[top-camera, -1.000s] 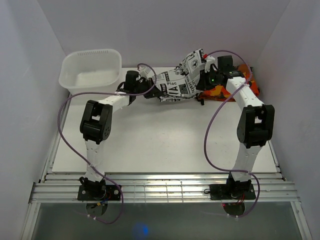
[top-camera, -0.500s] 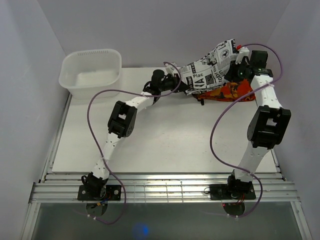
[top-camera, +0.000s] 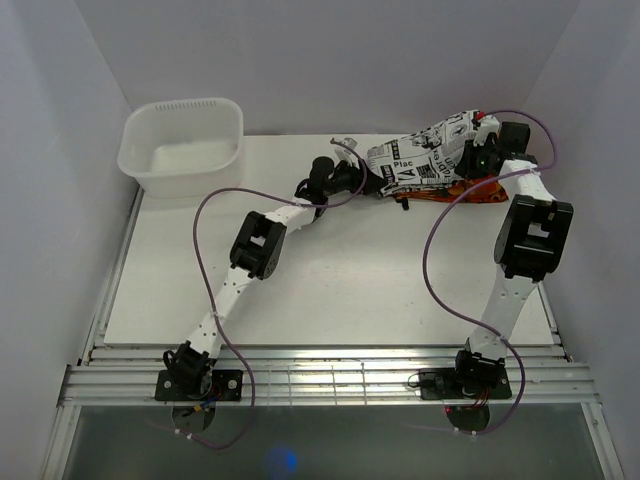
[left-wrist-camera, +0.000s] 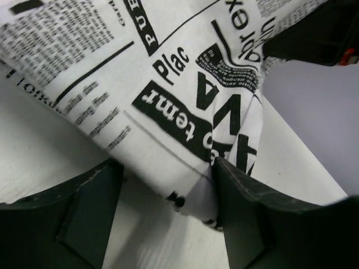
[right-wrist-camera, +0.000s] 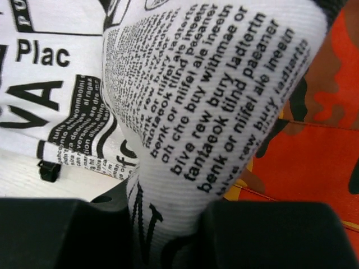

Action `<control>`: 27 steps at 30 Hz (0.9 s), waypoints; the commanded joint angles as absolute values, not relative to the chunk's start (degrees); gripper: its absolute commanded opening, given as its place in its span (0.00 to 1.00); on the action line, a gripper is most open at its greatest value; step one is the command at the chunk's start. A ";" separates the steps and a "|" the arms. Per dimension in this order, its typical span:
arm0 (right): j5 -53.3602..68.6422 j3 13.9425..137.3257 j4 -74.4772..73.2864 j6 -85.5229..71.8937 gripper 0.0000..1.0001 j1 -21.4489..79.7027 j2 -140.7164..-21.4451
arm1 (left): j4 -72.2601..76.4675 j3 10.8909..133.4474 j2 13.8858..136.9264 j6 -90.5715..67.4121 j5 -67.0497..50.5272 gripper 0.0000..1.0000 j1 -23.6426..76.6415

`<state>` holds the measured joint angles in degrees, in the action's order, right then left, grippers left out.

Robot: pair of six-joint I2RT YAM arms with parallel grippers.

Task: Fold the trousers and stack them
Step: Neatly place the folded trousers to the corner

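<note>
The trousers, white with black newspaper print, lie folded at the far right of the table, partly on top of an orange camouflage garment. My right gripper is shut on their right end and holds that end slightly raised; in the right wrist view the printed cloth is pinched between the dark fingers. My left gripper stands at the trousers' left edge. In the left wrist view its jaws are wide apart, with the cloth's hem loose between them and resting against the right finger.
A white plastic basin stands at the far left corner of the table. The camouflage garment lies under the trousers by the right wall. Purple cables loop over both arms.
Both arms carried the trousers to the right and lowered them onto the camouflage garment. The left gripper has opened and let go of the cloth; the right one stays shut.
</note>
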<state>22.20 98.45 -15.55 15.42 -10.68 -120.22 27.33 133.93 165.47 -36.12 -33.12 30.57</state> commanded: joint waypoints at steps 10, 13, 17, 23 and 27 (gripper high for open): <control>27.51 107.31 -7.73 6.07 0.08 -18.18 -121.72 | 32.43 100.04 140.90 -34.89 -39.89 0.97 25.67; 28.38 107.67 -7.82 4.14 0.08 -20.47 -124.45 | 32.70 95.02 137.47 -34.72 -42.01 0.98 25.14; 30.67 107.66 -7.56 0.44 0.08 -22.59 -128.14 | 32.17 91.76 135.00 -34.01 -43.50 0.98 24.61; 33.13 112.76 -10.46 1.58 0.15 -22.94 -135.00 | 29.36 89.30 131.84 -32.44 -45.53 0.98 24.26; 34.89 114.69 -12.12 2.98 0.17 -22.59 -137.45 | 27.69 87.63 129.82 -32.43 -46.05 0.98 24.00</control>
